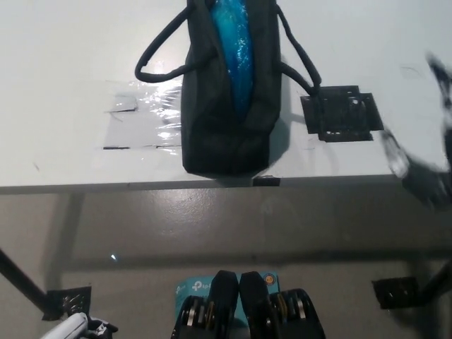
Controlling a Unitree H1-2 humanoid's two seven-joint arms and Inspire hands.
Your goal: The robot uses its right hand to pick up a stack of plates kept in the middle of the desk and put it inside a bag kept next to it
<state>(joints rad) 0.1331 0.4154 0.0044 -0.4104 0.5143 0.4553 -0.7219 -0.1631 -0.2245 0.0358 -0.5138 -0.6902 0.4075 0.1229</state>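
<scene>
The stack of plates (pixel 234 49), wrapped in shiny blue film, sits inside the black bag (pixel 227 106), showing through its open top between the two handles. The bag stands on the white table (pixel 63 70) near the front edge, beside a patch of clear tape (pixel 141 116) and a black marker square (pixel 340 113). Judged from this, the placing is done and little is left beyond clearing the arm away. The right robot hand (pixel 424 166) is only a dark blur at the right edge, apart from the bag; whether it is open or closed cannot be told. The left robot hand (pixel 78 327) rests low at the bottom left, mostly cut off, its state also unclear.
</scene>
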